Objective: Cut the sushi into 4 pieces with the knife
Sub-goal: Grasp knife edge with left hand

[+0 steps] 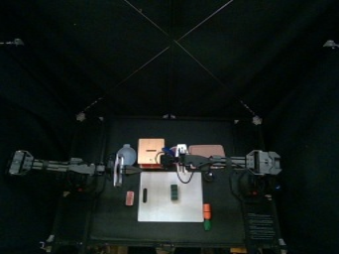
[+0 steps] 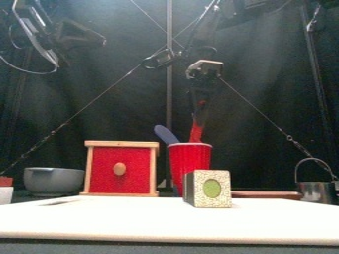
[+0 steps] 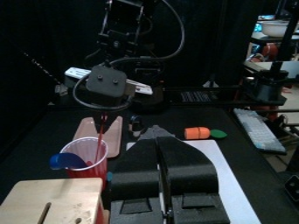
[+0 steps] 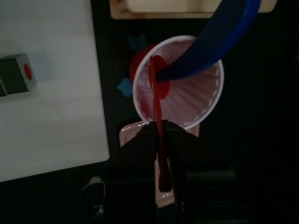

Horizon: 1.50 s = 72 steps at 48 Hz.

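**Red knife pinched in the cup, roll waiting uncut**

The right pincer (image 4: 156,131) is pressed onto the red toy knife (image 2: 196,131), which stands with its blade down inside the red cup (image 2: 189,164). The knife looks like light, stiff plastic with a thin, smooth handle. It would likely swivel in a loose hold, so a firm pinch well up the handle, clear of the blade, suits it best.

The toy sushi roll (image 2: 207,189) lies on the white cutting board (image 1: 157,208) near the front of the desk (image 1: 106,213). It is probably light and apt to slide or tip under a cut, so it may need steadying at one end. The left pincer (image 3: 163,162) hovers beside the cup, pressed together and holding nothing.

Counted: one sushi roll in one piece, two knives (the red one and the blue toy knife (image 2: 165,133)), one cup, one board.
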Available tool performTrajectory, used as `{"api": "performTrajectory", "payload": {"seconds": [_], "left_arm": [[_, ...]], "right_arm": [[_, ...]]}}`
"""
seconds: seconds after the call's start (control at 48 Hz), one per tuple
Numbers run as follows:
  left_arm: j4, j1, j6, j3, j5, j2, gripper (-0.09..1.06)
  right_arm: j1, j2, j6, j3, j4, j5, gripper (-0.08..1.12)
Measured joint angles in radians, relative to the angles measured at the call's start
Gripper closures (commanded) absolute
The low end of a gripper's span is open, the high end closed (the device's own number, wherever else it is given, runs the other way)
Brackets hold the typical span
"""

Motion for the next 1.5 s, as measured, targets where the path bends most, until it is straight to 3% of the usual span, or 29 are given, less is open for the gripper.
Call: {"api": "performTrajectory", "payload": {"seconds": [0.125,0.229,0.417,0.562,0.667,0.854,0.958,1.167,1.5], "left_arm": [[0.000,0.011,-0.003,0.008,-0.020,0.000,0.84],[0.002,0.015,-0.002,0.015,-0.035,0.000,0.72],[0.000,0.020,-0.005,0.025,-0.063,0.000,0.38],[-0.020,0.020,-0.009,0.025,-0.075,0.000,0.08],[-0.031,0.021,-0.005,0.025,-0.078,0.002,-0.07],[-0.018,0.021,-0.002,0.020,-0.083,0.037,-0.06],[-0.002,0.021,-0.002,-0.006,-0.097,0.077,-0.05],[-0.002,0.023,-0.005,-0.064,-0.158,0.196,-0.05],[-0.048,0.017,-0.003,-0.152,-0.259,0.434,-0.04]], "right_arm": [[0.002,-0.043,0.008,-0.038,-0.005,0.012,0.97],[0.005,-0.124,0.023,-0.060,-0.009,0.020,0.97],[0.074,-0.293,0.060,-0.020,-0.015,-0.051,0.96],[0.144,-0.402,0.149,0.098,-0.041,-0.183,0.96],[0.173,-0.492,0.229,0.221,-0.077,-0.314,0.96],[0.175,-0.624,0.359,0.460,-0.150,-0.617,0.96],[0.175,-0.673,0.405,0.583,-0.196,-0.810,0.96],[0.106,-0.706,0.442,0.753,-0.196,-1.140,0.96],[0.029,-0.706,0.436,0.847,-0.144,-1.321,0.96]]}}
